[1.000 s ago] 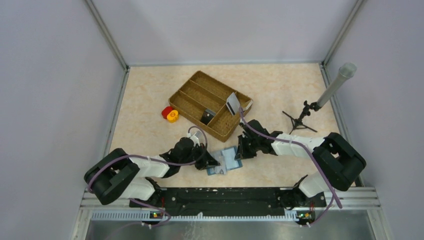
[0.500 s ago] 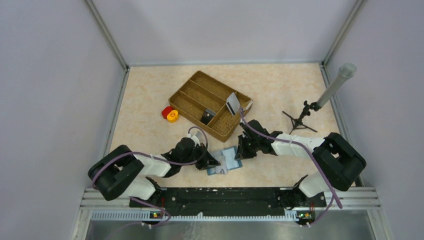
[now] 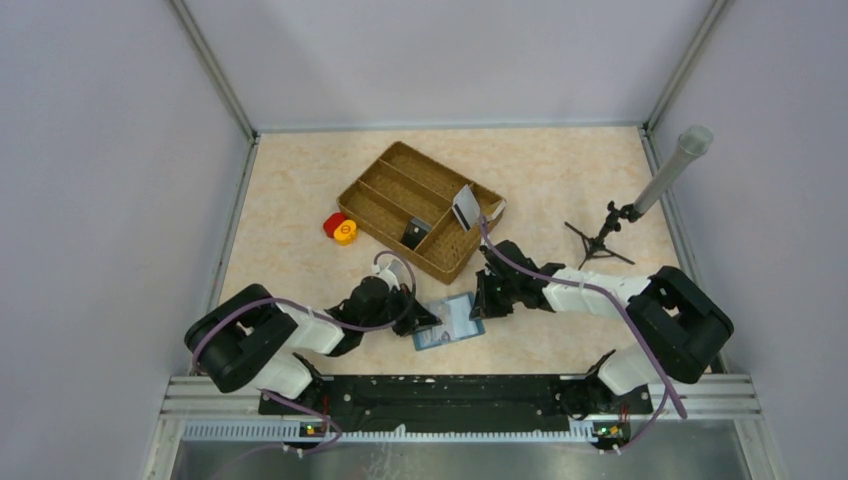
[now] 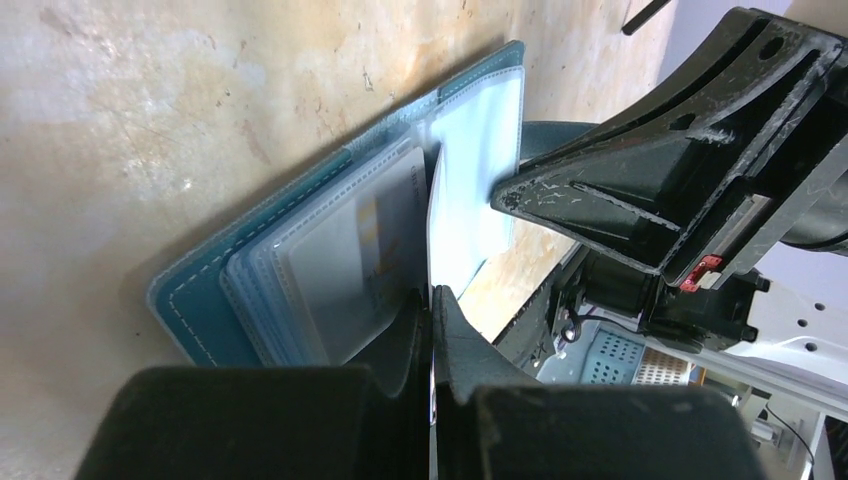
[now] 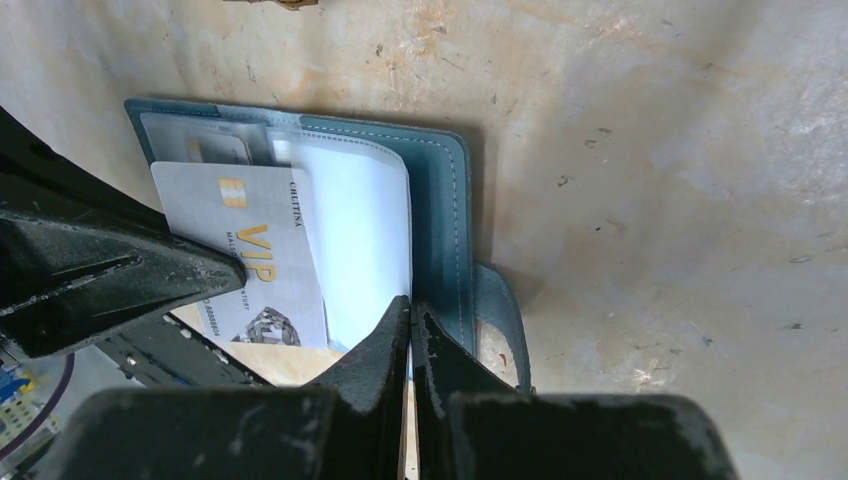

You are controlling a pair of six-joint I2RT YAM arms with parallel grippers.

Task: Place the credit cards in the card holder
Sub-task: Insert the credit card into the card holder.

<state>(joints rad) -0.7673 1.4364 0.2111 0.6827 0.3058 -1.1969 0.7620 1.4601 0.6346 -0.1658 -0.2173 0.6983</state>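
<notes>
Card holder point(image 3: 450, 322) lies open on the worktop point(image 3: 560, 170) near the front edge, between both arms; left fingers point(image 4: 460, 345) clenched on a white credit card point(image 5: 245, 262) at its slots; right fingers point(image 5: 380, 355) pinching its pale inner panel; woven tray point(image 3: 385, 188) beyond.

Right tool point(image 5: 410, 306) pinches the card holder point(image 5: 446, 215) sleeve beside a credit card point(image 5: 250, 255).

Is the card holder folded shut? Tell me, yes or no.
No: the card holder lies opened flat on the table, its pale inside showing and a card sticking out of it.
</notes>
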